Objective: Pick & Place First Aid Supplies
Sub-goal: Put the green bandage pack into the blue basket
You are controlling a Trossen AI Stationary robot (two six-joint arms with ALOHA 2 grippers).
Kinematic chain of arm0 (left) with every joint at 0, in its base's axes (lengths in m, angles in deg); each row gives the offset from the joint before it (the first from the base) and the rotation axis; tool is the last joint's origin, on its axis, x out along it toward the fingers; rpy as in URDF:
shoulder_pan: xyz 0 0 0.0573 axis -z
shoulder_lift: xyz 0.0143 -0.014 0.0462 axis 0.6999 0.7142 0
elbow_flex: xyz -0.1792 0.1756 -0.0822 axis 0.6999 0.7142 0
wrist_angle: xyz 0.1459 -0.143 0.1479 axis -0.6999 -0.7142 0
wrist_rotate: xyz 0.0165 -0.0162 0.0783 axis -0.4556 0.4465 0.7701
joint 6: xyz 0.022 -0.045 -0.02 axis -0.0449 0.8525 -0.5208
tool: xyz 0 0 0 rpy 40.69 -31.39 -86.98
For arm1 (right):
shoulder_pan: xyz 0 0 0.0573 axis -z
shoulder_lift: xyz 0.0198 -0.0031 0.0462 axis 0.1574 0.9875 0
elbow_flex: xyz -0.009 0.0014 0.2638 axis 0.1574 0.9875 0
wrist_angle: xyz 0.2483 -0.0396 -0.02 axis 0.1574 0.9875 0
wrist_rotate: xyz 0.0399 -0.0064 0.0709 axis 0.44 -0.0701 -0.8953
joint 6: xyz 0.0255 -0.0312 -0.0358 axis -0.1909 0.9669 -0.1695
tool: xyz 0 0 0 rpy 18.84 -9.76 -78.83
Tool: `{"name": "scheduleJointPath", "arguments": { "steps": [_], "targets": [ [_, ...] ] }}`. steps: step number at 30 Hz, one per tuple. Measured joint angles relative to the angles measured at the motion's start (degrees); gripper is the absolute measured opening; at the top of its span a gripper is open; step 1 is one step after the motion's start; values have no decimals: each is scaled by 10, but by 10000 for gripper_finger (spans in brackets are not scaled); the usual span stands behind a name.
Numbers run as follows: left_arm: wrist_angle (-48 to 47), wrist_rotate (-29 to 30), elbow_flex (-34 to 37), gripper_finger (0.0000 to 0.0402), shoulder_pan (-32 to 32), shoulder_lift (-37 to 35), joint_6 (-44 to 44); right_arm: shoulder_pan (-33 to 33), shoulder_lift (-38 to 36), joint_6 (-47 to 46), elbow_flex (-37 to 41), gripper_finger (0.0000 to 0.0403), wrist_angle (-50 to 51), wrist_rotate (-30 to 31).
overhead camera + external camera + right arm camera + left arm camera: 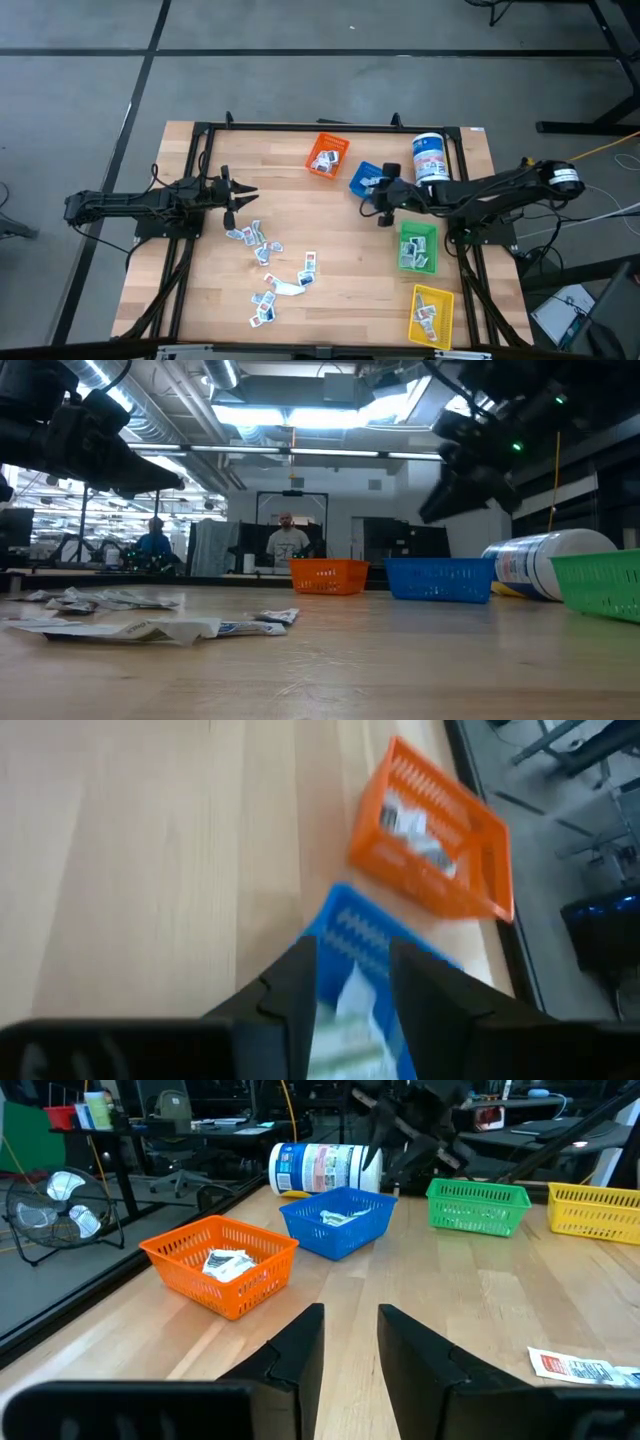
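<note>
The first aid supplies (268, 268) are small flat white packets, and the loose stock lies scattered on the bare wood of the table (330, 300) in front of the left arm, from just beside its gripper down toward the near edge. In the high view I count roughly ten loose packets — the figure is approximate, since several overlap and a few run together. Further packets already sit in the bins: some in the orange bin (325, 154), some in the blue bin (366, 178), some in the green bin (417, 247) and some in the yellow bin (431, 313). That makes four bins, one of each colour, plus one white canister (429, 158) lying on its side beside the blue bin. On handling, the packets should prove very light, thin and limp, likely slick on the wrapper and liable to slide on the wood or lift in pairs where they overlap; a pinch across an edge or corner of a single outlying packet seems the safest hold. The left gripper (240, 195) hovers just above the top of the scatter, fingers parted and empty. The right gripper (352, 982) hangs directly over the blue bin, fingers apart and grasping nothing — a packet (352, 1012) shows below, between them, in the bin.
</note>
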Motion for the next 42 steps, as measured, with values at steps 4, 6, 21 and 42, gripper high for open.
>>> {"name": "scheduleJointPath", "arguments": {
  "steps": [4, 6, 21, 42],
  "targets": [
    [0, 0, 0, 93, 0, 0, 0, -11, 46, -13, -60, 126, 10, 0],
    [0, 0, 0, 93, 0, 0, 0, -21, 75, -3, -92, 126, 18, -1],
    [0, 0, 0, 91, 0, 0, 0, -134, 321, 67, -293, 126, 45, -194],
    [0, 0, 0, 91, 0, 0, 0, -191, 473, 157, -442, 126, 21, -277]
  ]
}}
